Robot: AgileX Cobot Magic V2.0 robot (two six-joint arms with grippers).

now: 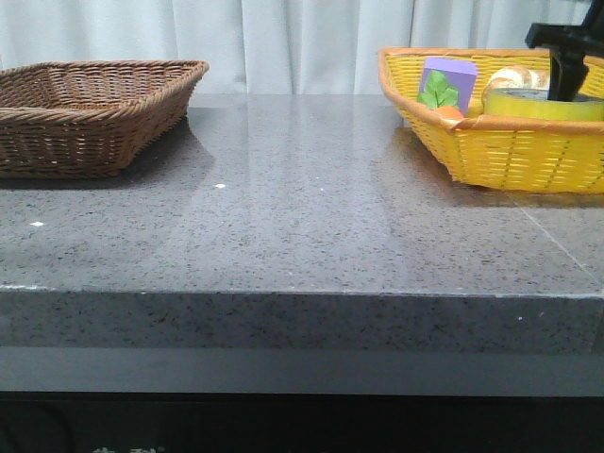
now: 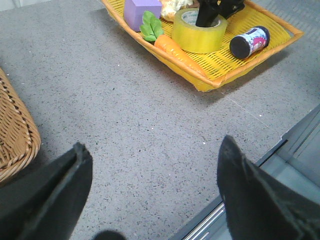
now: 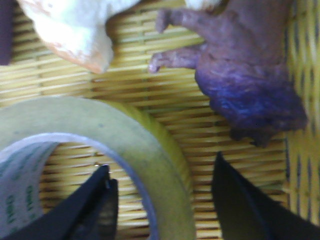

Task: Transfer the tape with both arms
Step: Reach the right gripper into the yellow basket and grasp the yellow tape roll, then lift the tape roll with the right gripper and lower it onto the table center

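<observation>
Overhead, right gripper jaws spread astride the tape wall; left gripper jaws spread.

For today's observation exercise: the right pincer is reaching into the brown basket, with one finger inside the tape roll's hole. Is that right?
Not quite. The right pincer does straddle the wall of the tape roll, one finger inside its hole, but the roll lies in the yellow basket, not the brown basket. The front view shows this.
</observation>
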